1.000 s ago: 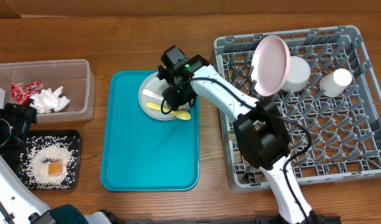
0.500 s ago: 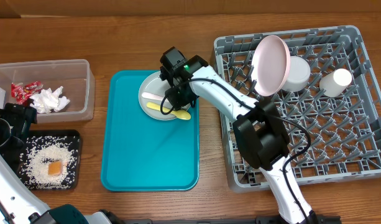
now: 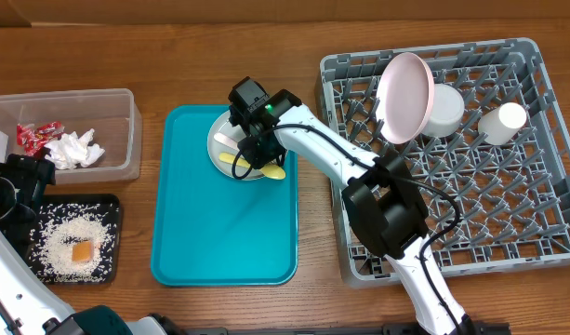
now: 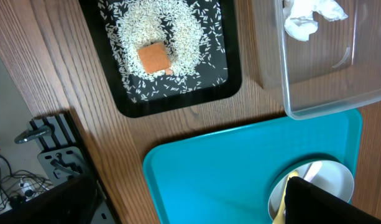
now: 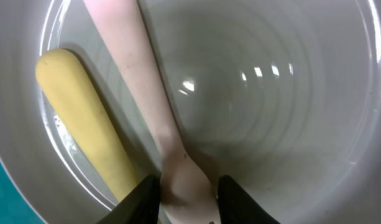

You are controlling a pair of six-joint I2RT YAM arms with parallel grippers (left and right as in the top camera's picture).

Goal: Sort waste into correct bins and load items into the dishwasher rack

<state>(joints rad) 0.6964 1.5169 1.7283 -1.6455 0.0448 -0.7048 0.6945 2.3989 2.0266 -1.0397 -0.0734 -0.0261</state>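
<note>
Left of the teal tray [image 3: 219,233], wrappers [image 3: 33,135] and tissue [image 3: 75,149] sit binned, and rice [image 3: 61,233] lies on a black tray. On it, my right gripper [image 5: 187,199] narrowly straddles the grey plate's [image 5: 271,124] pale utensil [image 5: 140,93], and I cannot tell if it grips. The yellow spoon [image 5: 84,124] is not yet loaded. Right of it, the rack [image 3: 545,251] holds pink plate [image 3: 405,93], bowl [image 3: 447,112] and cup [image 3: 503,121].

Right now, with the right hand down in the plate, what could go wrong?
The right hand straddles the pale utensil, and the yellow spoon lies close beside it, so that spoon could get knocked or dragged. The hand also sits low over the plate and might scrape or shift it.
</note>
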